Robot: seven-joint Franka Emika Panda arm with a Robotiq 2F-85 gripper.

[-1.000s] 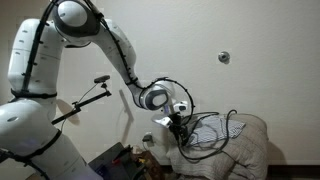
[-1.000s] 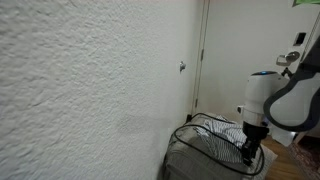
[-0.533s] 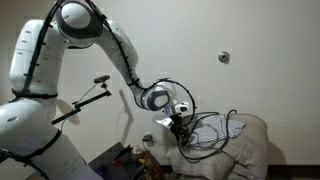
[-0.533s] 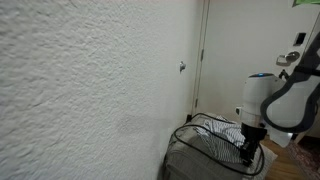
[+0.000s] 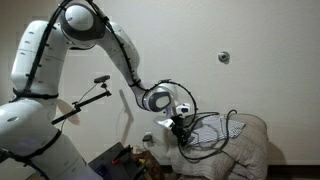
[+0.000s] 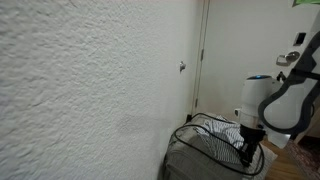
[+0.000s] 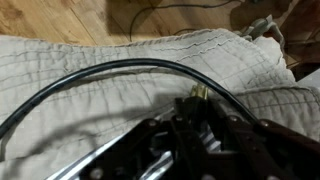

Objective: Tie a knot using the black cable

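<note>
No knot shows yet: the black cable point(image 7: 140, 63) lies in loose, untied loops on the quilted cushion point(image 7: 90, 45), and the gripper point(image 5: 180, 127) is down among them, but I cannot tell whether its jaws grip anything.

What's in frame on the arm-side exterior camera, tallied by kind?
Thin black looped cable: 1
Pale quilted fabric cushion: 1
Stiff black rod with a camera on its end: 1
Small round metal wall fitting: 1
White robot arm: 1
Total: 5
</note>
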